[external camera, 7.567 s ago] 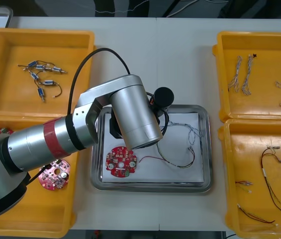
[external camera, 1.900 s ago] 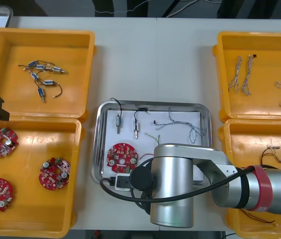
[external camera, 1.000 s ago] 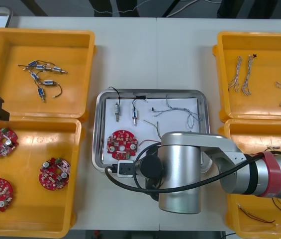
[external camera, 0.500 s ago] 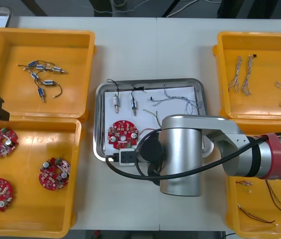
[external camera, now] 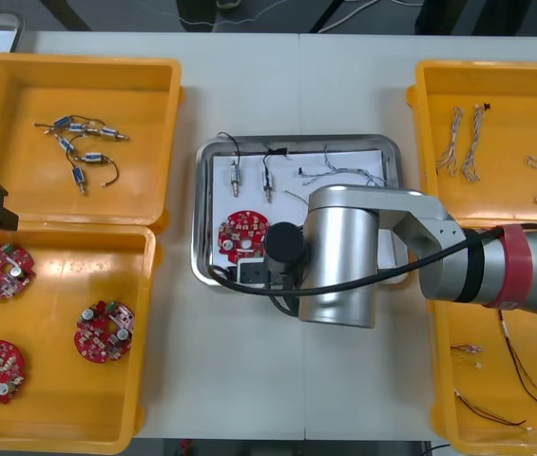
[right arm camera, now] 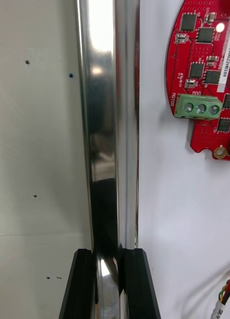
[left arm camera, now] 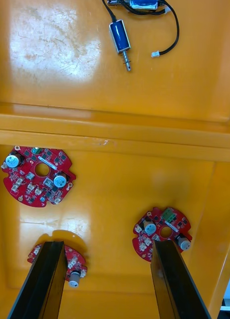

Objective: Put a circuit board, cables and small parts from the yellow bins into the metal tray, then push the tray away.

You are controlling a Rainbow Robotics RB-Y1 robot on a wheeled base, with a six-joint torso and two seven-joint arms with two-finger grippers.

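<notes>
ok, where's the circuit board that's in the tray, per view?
Front view: circuit board lies in the metal tray, near-left part.
Right wrist view: same board, just inside the rim that the right gripper clamps.
Left wrist view: left gripper, open, over a left yellow bin holding three other boards.
Shared landmark: the tray's near rim.

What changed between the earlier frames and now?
The right hand, clamped on the near rim of the metal tray, pushed it away; the circuit board, cables and small metal parts rode along. The left hand left the tray and parked, open, over the left yellow bins. Bin contents stayed put.
</notes>
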